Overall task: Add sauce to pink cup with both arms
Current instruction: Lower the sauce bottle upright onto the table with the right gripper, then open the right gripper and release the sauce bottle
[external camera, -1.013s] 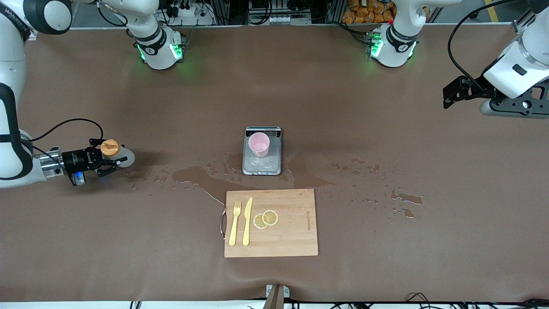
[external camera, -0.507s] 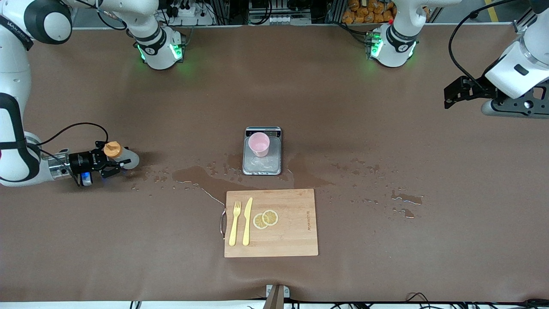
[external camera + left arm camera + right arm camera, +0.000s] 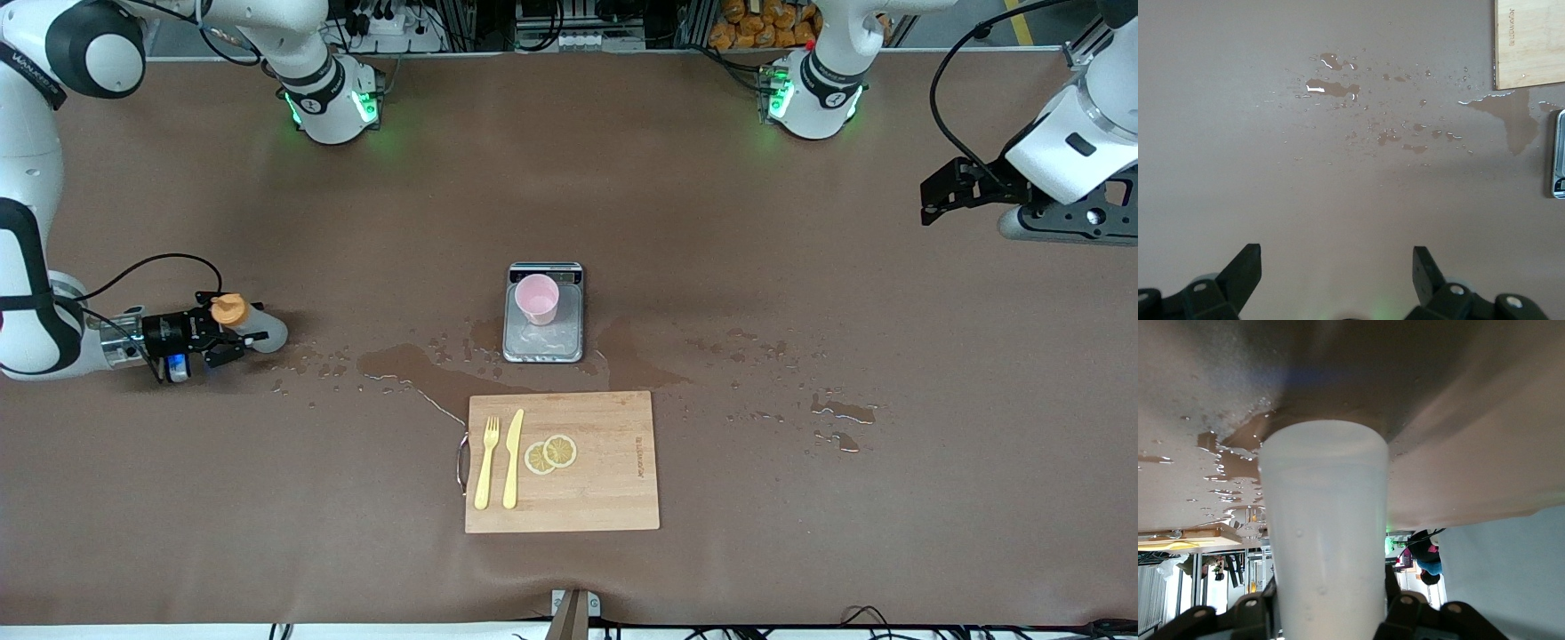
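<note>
Surface: a brown-covered table, wet with puddles and droplets near its middle and toward the left arm's end.
Pink cup: the pink cup stands upright on a small grey scale at the middle of the table; nothing can be made out inside it.
Cutting board: a wooden cutting board lies close to the table's front edge, carrying a yellow fork, a yellow knife and two lemon slices.
Sauce: the sauce is a translucent greyish-white bottle with an orange cap, standing upright at the right arm's end of the table.
Right gripper: the right gripper has its fingers on either side of the bottle just below the cap; whether they press it or stand slightly off cannot be told.
Left gripper: the left gripper hangs over the left arm's end of the table, jaws spread wide, holding nothing; this arm waits.
Right wrist view only: the bottle's cloudy body fills the frame between the fingers, with small droplets on its wall.
Left wrist view only: both black fingertips spread apart above bare wet cloth, the board's corner and the scale's edge.
</note>
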Robot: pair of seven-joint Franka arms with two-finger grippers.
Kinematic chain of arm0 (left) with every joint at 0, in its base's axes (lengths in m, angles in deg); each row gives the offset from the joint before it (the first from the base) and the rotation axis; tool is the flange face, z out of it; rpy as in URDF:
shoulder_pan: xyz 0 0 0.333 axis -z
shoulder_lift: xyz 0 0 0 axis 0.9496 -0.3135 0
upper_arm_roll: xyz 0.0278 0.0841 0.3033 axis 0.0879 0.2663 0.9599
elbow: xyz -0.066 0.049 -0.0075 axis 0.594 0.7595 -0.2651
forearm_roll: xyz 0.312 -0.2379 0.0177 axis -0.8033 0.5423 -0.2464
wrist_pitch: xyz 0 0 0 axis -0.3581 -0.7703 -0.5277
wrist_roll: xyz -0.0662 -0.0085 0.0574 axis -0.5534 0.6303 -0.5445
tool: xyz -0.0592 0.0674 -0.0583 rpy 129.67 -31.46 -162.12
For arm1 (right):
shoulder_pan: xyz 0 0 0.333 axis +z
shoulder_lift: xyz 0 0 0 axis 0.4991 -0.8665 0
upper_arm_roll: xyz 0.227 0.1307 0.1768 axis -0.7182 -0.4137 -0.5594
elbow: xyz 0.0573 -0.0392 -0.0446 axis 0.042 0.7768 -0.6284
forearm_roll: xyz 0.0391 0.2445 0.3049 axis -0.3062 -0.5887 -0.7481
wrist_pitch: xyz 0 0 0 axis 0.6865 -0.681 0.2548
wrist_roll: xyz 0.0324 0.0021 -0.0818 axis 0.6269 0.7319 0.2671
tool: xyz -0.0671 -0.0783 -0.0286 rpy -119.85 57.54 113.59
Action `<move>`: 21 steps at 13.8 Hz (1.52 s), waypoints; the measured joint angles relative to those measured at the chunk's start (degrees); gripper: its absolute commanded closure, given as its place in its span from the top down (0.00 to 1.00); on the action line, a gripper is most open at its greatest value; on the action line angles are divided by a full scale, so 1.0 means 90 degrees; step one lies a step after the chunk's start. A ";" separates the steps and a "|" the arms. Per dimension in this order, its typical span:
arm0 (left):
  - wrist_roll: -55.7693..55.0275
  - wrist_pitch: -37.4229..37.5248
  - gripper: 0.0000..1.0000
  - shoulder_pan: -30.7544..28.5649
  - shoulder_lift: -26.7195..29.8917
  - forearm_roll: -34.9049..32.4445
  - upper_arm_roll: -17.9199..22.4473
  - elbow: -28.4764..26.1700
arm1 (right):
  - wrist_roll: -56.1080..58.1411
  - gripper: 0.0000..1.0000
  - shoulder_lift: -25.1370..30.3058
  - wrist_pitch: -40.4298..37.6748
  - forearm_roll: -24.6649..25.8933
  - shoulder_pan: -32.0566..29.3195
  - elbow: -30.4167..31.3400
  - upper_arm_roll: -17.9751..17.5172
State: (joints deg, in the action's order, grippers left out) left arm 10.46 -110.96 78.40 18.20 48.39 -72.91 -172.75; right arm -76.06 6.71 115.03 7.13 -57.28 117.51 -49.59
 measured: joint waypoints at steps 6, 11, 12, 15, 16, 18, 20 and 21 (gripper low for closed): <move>0.0000 0.0000 1.00 0.0000 0.0000 0.0000 -0.0004 0.0001 | 0.0000 1.00 -0.0002 0.0066 -0.0001 0.0000 -0.0156 -0.0016; 0.0000 0.0000 1.00 -0.0008 0.0000 0.0000 0.0008 0.0001 | -0.0391 1.00 0.0011 -0.0244 0.0156 0.0002 -0.0906 -0.0023; 0.0000 0.0000 1.00 -0.0011 0.0000 0.0000 0.0012 0.0001 | -0.0606 1.00 0.0020 -0.0413 0.0220 0.0003 -0.1124 -0.0031; 0.0000 0.0000 1.00 -0.0014 0.0000 0.0000 0.0013 0.0001 | -0.1162 1.00 0.0063 -0.0813 0.0295 0.0080 -0.1728 -0.0076; 0.0000 0.0000 1.00 -0.0014 0.0000 0.0000 0.0013 0.0001 | -0.1375 1.00 0.0088 -0.0845 0.0323 0.0153 -0.1939 -0.0079; 0.0000 0.0000 1.00 -0.0014 0.0000 0.0000 0.0010 0.0001 | -0.1689 1.00 0.0138 -0.0904 0.0438 0.0302 -0.2291 -0.0097; 0.0000 0.0000 1.00 -0.0010 0.0000 0.0000 -0.0008 0.0015 | -0.1773 1.00 0.0182 -0.1053 0.0618 0.0442 -0.2518 -0.0103; 0.0000 0.0000 1.00 -0.0007 0.0000 0.0000 -0.0015 0.0029 | -0.1780 1.00 0.0204 -0.1101 0.0724 0.0498 -0.2603 -0.0104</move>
State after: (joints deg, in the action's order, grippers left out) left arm 10.47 -110.96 78.33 18.20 48.39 -73.04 -172.49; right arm -92.07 8.55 105.12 13.65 -52.80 94.08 -50.52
